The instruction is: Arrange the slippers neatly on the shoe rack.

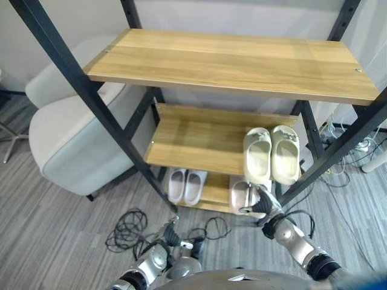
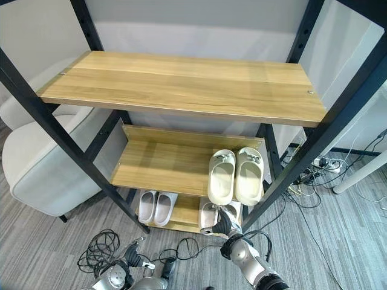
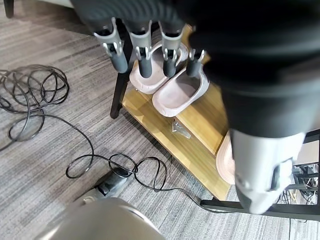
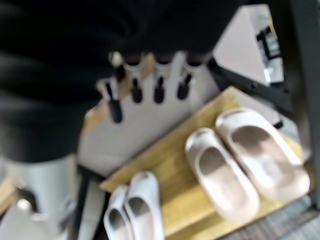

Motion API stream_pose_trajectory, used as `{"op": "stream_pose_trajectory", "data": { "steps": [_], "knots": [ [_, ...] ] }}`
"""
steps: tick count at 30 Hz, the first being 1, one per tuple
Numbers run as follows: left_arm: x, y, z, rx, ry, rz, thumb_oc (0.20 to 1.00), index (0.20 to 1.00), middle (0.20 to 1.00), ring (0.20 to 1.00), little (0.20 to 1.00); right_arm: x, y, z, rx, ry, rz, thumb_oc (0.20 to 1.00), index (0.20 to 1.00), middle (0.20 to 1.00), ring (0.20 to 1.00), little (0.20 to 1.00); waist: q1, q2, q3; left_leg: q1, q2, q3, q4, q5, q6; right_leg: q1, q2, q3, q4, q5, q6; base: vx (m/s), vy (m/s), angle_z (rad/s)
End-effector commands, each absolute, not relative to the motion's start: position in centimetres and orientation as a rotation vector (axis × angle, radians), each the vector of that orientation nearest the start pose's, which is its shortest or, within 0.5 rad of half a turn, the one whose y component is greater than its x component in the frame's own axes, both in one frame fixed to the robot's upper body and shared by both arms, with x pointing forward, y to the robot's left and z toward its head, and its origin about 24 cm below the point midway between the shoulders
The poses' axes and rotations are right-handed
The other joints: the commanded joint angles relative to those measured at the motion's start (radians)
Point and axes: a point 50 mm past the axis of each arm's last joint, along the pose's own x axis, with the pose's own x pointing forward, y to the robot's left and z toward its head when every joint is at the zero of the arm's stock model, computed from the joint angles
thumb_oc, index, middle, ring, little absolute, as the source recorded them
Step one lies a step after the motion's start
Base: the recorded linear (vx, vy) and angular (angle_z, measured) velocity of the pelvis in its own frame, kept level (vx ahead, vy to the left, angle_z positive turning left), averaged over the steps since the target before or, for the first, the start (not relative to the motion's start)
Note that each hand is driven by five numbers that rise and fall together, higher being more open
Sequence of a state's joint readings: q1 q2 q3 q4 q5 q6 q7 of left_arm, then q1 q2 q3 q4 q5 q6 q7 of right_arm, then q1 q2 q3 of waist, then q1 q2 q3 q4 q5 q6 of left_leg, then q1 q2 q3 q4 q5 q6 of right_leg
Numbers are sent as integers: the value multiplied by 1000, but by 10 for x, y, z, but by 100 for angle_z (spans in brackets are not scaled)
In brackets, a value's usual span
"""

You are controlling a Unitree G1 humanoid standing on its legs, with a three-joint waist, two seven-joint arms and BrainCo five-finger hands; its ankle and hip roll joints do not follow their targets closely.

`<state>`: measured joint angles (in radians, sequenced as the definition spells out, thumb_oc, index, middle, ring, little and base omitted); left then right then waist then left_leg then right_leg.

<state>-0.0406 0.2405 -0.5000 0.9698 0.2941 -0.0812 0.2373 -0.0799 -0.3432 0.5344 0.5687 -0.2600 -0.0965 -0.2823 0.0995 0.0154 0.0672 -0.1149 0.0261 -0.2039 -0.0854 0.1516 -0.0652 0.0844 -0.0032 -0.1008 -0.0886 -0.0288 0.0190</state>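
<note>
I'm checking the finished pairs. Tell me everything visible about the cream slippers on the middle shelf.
The cream slippers are a pair of thick, moulded foam-like slides with wide straps. They lie side by side, touching, toes toward the wall, at the right end of the wooden middle shelf, their heels overhanging its front edge. Nothing else touches them.

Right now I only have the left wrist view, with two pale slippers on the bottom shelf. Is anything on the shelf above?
Observer: Yes, a cream pair sits at the right end of the middle shelf, reaching past its front edge.
Operator: Where is the right hand?
Observer: The right hand is low at the right side of the bottom shelf, by a beige pair.
Operator: Is it holding anything?
Observer: No. In its wrist view its fingers are straight and hold nothing.
</note>
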Motion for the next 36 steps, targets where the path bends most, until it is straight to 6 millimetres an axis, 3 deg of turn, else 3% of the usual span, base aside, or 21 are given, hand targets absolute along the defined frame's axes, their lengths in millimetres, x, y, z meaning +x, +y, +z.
{"op": "stream_pose_trajectory", "data": {
  "steps": [1,11,25,36],
  "knots": [
    [155,162,-141,763,763,-331,1000,1000,1000,1000,1000,229,-160,-44,-721,185,193,1000,1000,1000,1000,1000,17,-2,-23,-31,-33,-9,104,-123,21,-94,-50,-10,155,-94,63,0,0,0],
    [156,167,-141,753,782,-299,1000,1000,1000,1000,1000,220,-166,-49,-701,217,170,1000,1000,1000,1000,1000,7,1,-28,-20,-34,-10,99,-124,21,-89,-51,-12,160,-99,61,0,0,0],
    [144,174,-148,752,855,-283,1000,1000,1000,1000,1000,221,-192,-34,-671,187,20,1000,1000,1000,1000,1000,-16,14,-28,-13,-30,4,87,-120,23,-91,-51,-4,159,-99,61,0,0,0],
    [134,180,-152,774,905,-275,1000,1000,1000,1000,1000,221,-187,-36,-640,198,33,1000,1000,1000,1000,1000,-14,11,-27,-12,-30,-1,88,-120,23,-91,-48,-7,161,-102,57,0,0,0]
  ]
}}
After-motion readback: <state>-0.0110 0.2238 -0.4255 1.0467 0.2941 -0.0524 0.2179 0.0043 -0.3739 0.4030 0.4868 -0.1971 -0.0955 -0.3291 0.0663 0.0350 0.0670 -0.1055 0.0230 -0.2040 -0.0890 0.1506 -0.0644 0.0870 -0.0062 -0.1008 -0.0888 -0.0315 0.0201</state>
